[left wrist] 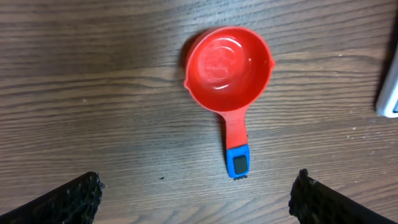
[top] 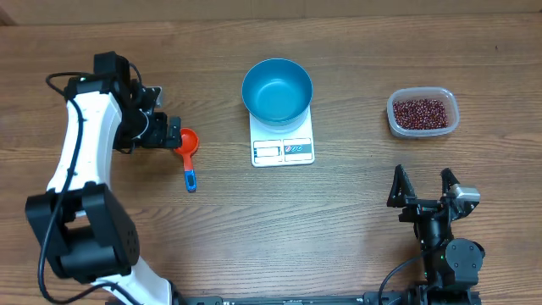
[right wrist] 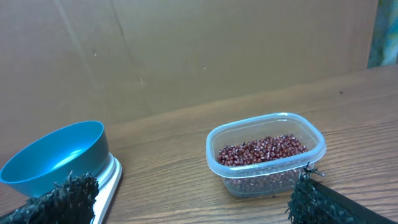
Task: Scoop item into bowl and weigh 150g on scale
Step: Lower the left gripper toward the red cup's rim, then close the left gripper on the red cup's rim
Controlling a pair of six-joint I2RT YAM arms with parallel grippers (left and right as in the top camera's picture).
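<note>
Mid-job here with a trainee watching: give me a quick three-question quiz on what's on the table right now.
1. True or false: the blue bowl stands on the scale.
2. Fill in: the left gripper, beside the empty red scoop, and the right gripper are both ____.
3. Where are the beans? A. in the bowl. B. in the clear tub. C. in the scoop.

Key: 1 true; 2 open; 3 B.
</note>
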